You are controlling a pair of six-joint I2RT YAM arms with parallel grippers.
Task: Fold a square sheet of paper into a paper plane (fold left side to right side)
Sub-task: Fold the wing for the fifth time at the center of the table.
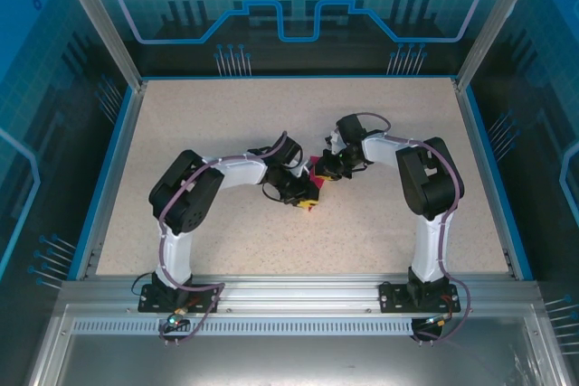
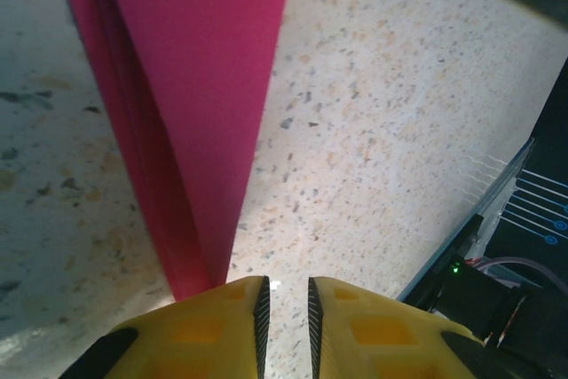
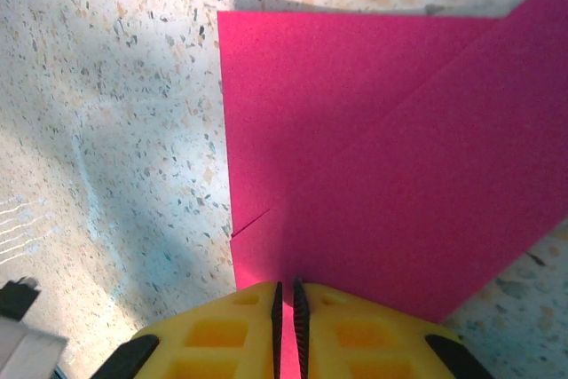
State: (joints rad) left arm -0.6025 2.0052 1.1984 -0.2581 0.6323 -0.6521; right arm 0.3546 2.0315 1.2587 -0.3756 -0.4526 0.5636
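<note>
For a clean fold, I judge the right pincer (image 3: 285, 308), slightly open at the near edge of the paper (image 3: 390, 157), should pin it flat. Meanwhile the left pincer (image 2: 282, 308), jaws a slit apart with nothing between, should press along the crease. The matte magenta paper lies near the middle of the tabletop (image 1: 181, 133), already layered: a narrow taper beside the left pincer, 2 overlapping flaps at the right.

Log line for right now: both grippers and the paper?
left gripper: narrowly open, empty, beside pink paper tip | right gripper: narrowly open at pink paper edge | pink paper: partly folded, on table
</note>
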